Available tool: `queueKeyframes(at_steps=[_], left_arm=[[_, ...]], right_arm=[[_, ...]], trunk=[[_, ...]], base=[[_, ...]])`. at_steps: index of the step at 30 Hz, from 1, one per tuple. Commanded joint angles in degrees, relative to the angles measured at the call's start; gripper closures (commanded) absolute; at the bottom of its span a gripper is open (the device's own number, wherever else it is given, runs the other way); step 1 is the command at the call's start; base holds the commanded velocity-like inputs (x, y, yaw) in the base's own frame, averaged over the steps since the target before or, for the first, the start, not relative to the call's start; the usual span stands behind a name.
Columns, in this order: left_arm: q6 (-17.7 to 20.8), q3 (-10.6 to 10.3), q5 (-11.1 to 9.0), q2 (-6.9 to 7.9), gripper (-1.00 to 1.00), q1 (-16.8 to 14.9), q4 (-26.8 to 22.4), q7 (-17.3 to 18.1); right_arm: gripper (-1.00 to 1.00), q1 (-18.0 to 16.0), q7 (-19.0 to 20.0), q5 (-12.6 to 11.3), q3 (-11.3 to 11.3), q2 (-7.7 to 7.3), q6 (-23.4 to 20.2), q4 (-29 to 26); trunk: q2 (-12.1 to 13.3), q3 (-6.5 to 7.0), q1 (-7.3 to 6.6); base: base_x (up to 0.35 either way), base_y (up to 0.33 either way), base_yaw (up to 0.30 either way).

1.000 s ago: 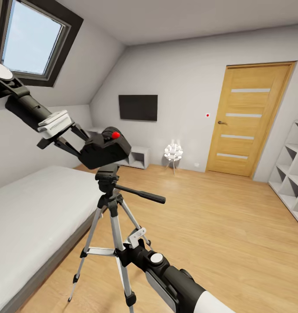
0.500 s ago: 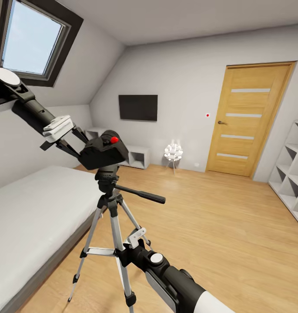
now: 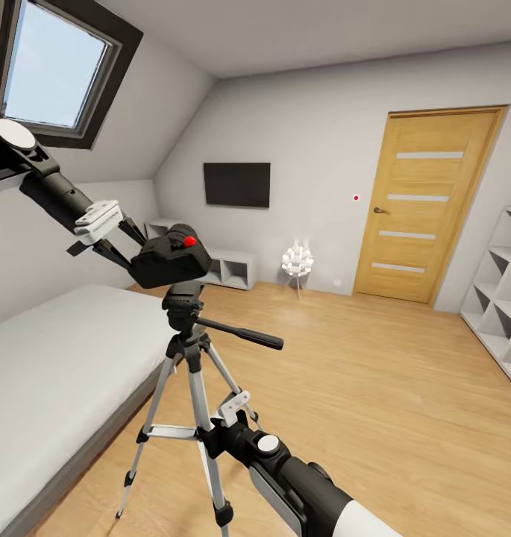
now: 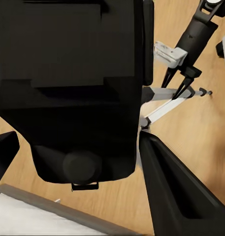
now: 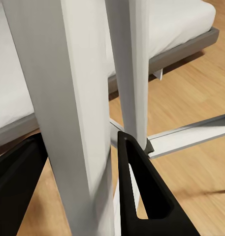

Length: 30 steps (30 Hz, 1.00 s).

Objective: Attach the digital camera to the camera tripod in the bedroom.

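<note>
Digital camera [image 3: 170, 261] sits directly atop the camera tripod [image 3: 189, 373] head in my head view, red dot up at 12 o'clock on its body; its underside appears to meet the head, though I cannot confirm it is seated. My left gripper [image 3: 132, 250] reaches in from 10 o'clock and holds the camera, fingers closed on its sides. In the left wrist view the camera's black body [image 4: 73, 88] lies between the two dark fingers [image 4: 176, 196], with tripod legs and wood floor beyond it.

Tripod stands on the wood floor [image 3: 374, 388] just beside the bed [image 3: 54, 373], which lies at its 9 o'clock. The pan handle [image 3: 240, 335] projects toward 3 o'clock from the black head. Silver legs spread below, black feet on the floor.

My right gripper [image 3: 236, 409] is at the tripod's lower section, coming in from 5 o'clock. Right wrist view: a silver leg [image 5: 68, 123] stands between the two black fingers [image 5: 142, 196], a second leg just beside the nearer finger. Fingers parted around the leg; I cannot tell whether they press on it.

Background at 12 o'clock: wall TV [image 3: 236, 184], low white cabinet [image 3: 229, 268], white lamp [image 3: 297, 262]. Wooden door [image 3: 427, 205] at 2 o'clock, white shelving [image 3: 501, 291] at 3 o'clock, skylight [image 3: 54, 67] at 10 o'clock.
</note>
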<state>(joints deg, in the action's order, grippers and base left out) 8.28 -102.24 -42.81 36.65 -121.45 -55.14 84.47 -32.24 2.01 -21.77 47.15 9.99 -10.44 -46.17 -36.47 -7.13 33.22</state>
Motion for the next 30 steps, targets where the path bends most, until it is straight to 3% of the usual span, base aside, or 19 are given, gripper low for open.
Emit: queueKeyframes(at_steps=[1, 15, 30], left_arm=[[0.2, -0.5, -0.2, -0.11, 1.0, -0.2, 0.2, 0.0], [-2.0, -1.1, 1.0, -2.19, 1.0, -0.3, 3.6, -0.1], [-2.9, -1.1, 1.1, -3.24, 1.0, 0.0, 4.4, -0.1]], right_arm=[[1.0, 0.0, 0.1, 0.7, 0.2, 0.01, 1.2, 0.9], [1.0, 0.1, 0.1, 0.8, 0.3, 0.01, 1.2, 0.9], [1.0, 0.1, 0.1, 0.8, 0.3, 0.01, 1.2, 0.9]], trunk=[[-0.1, -0.13, 0.03], [-0.1, -0.13, 0.03], [-0.1, -0.13, 0.03]], base=[[0.0, 0.0, 0.0], [0.0, 0.0, 0.0], [0.0, 0.0, 0.0]])
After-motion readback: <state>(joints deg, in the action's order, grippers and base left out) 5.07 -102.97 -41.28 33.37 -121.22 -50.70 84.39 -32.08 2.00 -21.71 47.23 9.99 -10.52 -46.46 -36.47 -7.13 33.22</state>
